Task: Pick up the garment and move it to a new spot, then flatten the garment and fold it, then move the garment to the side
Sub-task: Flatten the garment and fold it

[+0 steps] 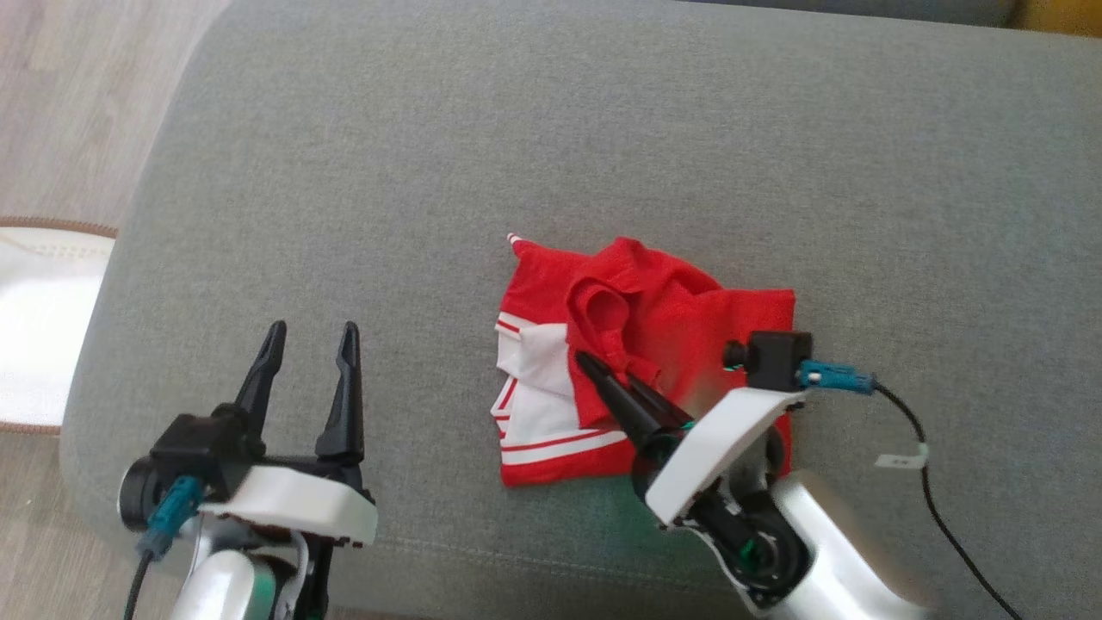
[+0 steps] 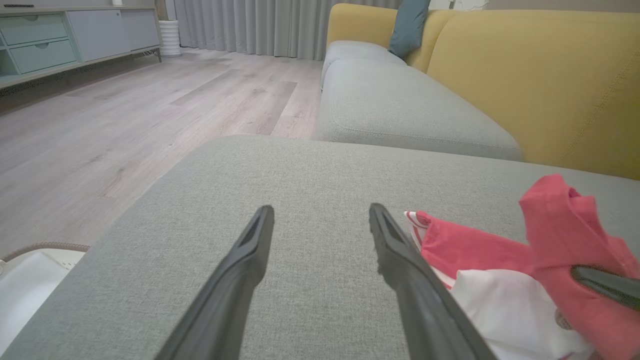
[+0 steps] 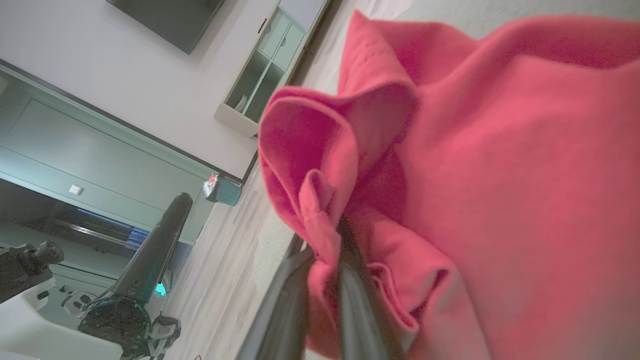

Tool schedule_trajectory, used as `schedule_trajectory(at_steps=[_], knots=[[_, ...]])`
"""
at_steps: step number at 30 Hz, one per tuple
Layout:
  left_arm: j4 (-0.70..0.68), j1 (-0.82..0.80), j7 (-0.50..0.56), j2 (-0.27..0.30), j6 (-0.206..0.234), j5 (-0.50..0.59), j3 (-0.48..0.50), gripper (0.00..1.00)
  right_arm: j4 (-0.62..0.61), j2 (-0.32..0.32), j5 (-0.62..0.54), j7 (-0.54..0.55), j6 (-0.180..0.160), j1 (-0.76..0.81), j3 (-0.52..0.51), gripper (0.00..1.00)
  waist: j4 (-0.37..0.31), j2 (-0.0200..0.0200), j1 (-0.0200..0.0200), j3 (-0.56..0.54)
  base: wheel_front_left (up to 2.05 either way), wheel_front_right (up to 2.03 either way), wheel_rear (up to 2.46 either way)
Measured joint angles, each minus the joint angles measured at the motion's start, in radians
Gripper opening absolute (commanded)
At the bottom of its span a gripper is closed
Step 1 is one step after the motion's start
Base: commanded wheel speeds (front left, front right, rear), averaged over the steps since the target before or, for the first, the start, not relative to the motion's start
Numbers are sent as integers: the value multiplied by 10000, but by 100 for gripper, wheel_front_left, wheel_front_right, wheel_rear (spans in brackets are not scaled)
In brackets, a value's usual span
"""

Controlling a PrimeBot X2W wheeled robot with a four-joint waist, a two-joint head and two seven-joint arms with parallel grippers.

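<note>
Likely soft, light and floppy, the garment [image 1: 689,319] lies bunched at the cushion [image 1: 516,129] centre, best taken by a fold: the right gripper [image 1: 603,370] pinches one, the left gripper [image 1: 310,340] gapes empty nearer the cushion's left edge.

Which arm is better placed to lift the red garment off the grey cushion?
Probably right. The right jaws are shut on a red fold of the garment, while the left jaws stand open over bare cushion, apart from the cloth.

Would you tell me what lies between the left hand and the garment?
Nothing but bare grey cushion: in the head view the open left hand sits apart from the garment.
</note>
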Motion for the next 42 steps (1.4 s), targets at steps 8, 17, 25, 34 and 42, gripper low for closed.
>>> schedule_trajectory(at_steps=[8, 17, 25, 34, 42], knots=[[113, -99, -86, -77, -2, -4, -140, 100, 1718, -79, 562, -1486, 0, -1080, 1356, 100, 132, 0, 0, 148, 0, 0, 0], [263, -221, -178, -63, 21, -73, -123, 100, 1212, -117, -1172, -3804, 0, -1997, 1492, 100, -126, 0, 0, 160, 0, 0, 0], [84, -198, -176, 123, 203, -58, -33, 100, -332, -798, -4888, -3756, 0, -568, -2638, 100, -650, 0, 0, -2, 0, 0, 0], [-98, -152, -186, 328, 288, -12, 73, 100, -2387, -715, -6569, -2548, 0, 2057, -5210, 100, -1009, 0, 0, -232, 0, 0, 0], [-190, 510, -276, 449, 389, 65, 77, 100, -3279, -451, -6876, -1906, 0, 3171, -5436, 100, -1212, 0, 0, -860, 0, 0, 0]])
